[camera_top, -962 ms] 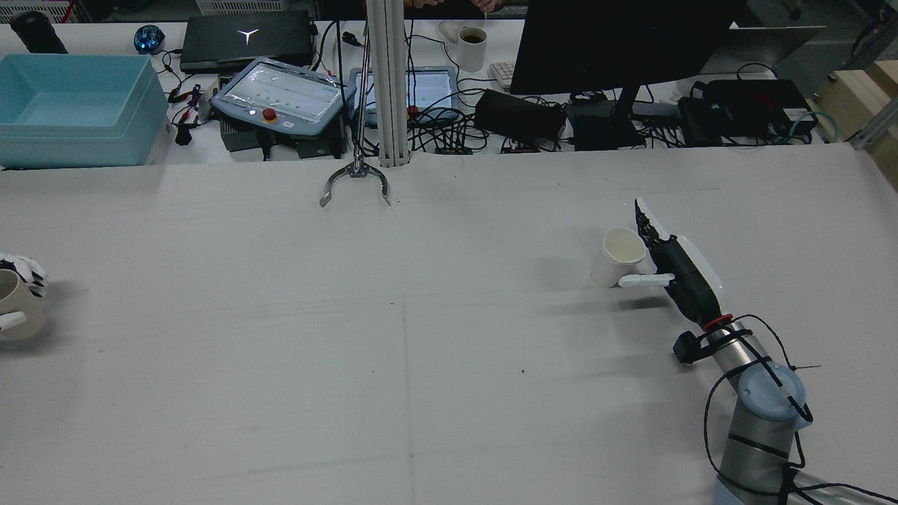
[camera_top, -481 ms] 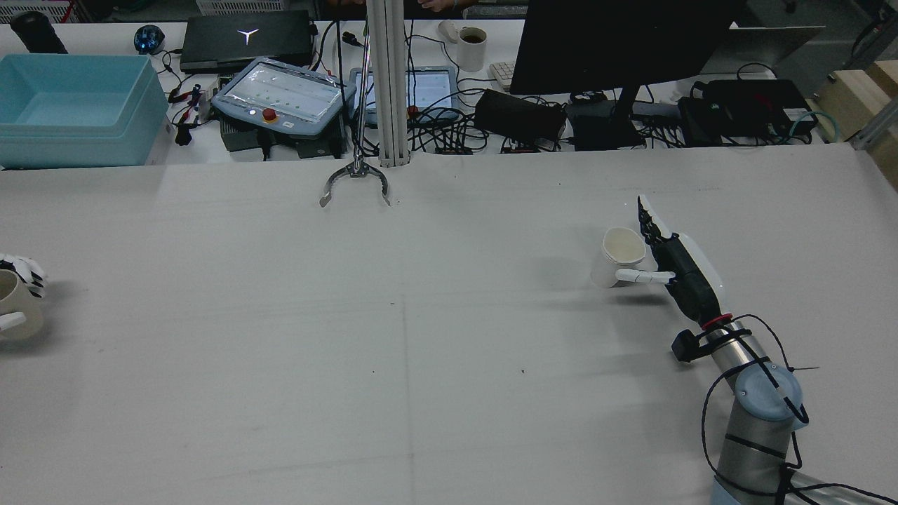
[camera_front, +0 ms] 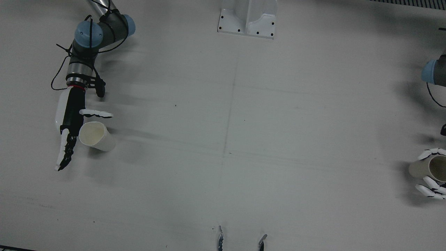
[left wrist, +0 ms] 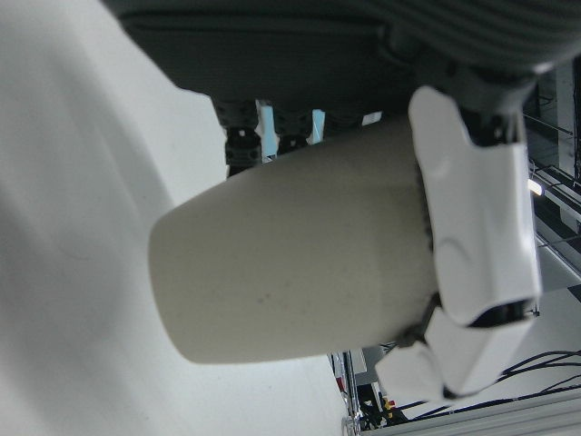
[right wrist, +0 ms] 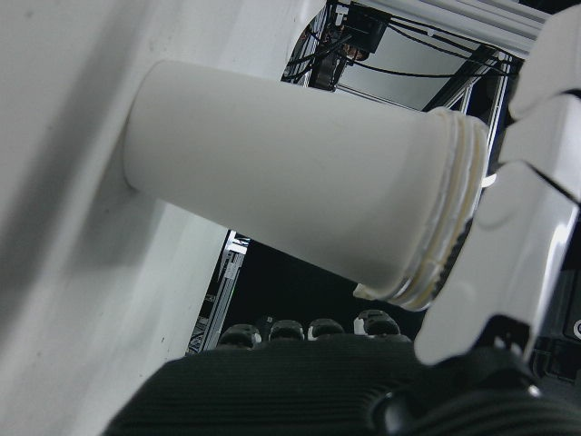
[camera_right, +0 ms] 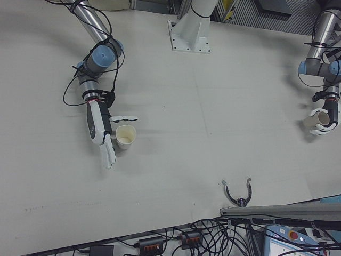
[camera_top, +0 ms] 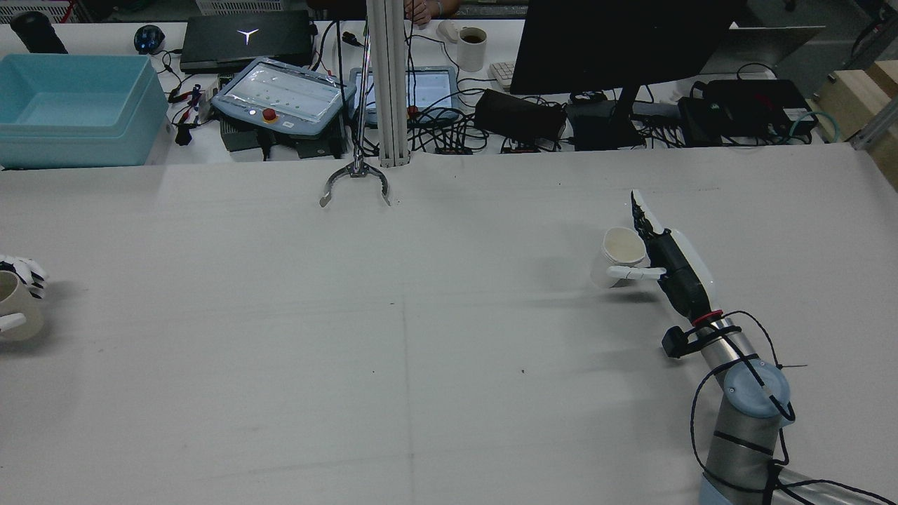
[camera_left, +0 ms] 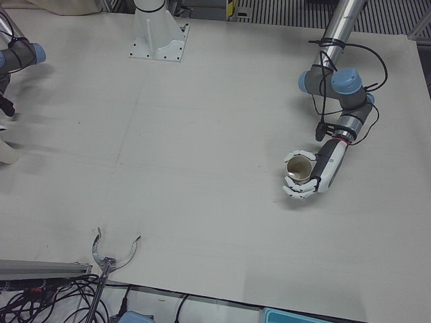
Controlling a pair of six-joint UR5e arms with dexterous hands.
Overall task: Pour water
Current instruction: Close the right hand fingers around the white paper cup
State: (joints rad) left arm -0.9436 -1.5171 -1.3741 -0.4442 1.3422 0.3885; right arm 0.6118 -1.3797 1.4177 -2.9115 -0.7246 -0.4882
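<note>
A white paper cup (camera_top: 617,254) stands on the table at the right of the rear view. My right hand (camera_top: 672,265) is open beside it, fingers straight along its far side and the thumb across its near side; the cup (camera_front: 97,137) sits between them. The right hand view shows the cup (right wrist: 290,200) upright close to the palm. A beige cup (camera_left: 298,168) is at the rear view's left edge. My left hand (camera_left: 320,176) is shut on it, fingers wrapped round its wall (left wrist: 290,263).
A metal claw tool (camera_top: 354,184) lies at the far table edge under a vertical post (camera_top: 389,84). Behind it are a teach pendant (camera_top: 280,95), a blue bin (camera_top: 77,105), a monitor, cables and a mug (camera_top: 471,48). A white base (camera_front: 248,19) stands between the arms.
My right arm has slid slightly forward, and the thumb has come closer across the near side of the white cup. The cup and my left hand have stayed where they were.
</note>
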